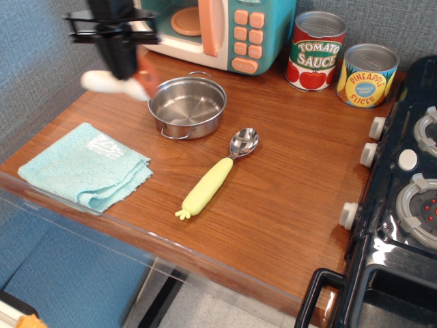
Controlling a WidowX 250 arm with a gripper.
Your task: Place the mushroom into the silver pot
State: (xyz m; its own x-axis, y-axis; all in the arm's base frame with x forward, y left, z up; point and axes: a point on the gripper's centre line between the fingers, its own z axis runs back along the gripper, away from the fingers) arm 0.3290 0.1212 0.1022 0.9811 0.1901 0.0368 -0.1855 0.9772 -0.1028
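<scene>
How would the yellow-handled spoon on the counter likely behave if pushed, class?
The yellow-handled spoon lies flat on smooth wood, so it would probably slide or pivot, not tip. Its thick rounded handle might roll slightly. The shiny metal bowl looks rigid, and could be slippery to pinch.

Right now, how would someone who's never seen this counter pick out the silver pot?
Start at the teal toy microwave at the back of the wooden counter. Just in front sits the silver pot, left of the yellow-handled spoon. It's the only shiny, shallow, empty round vessel with wire loop handles.
</scene>
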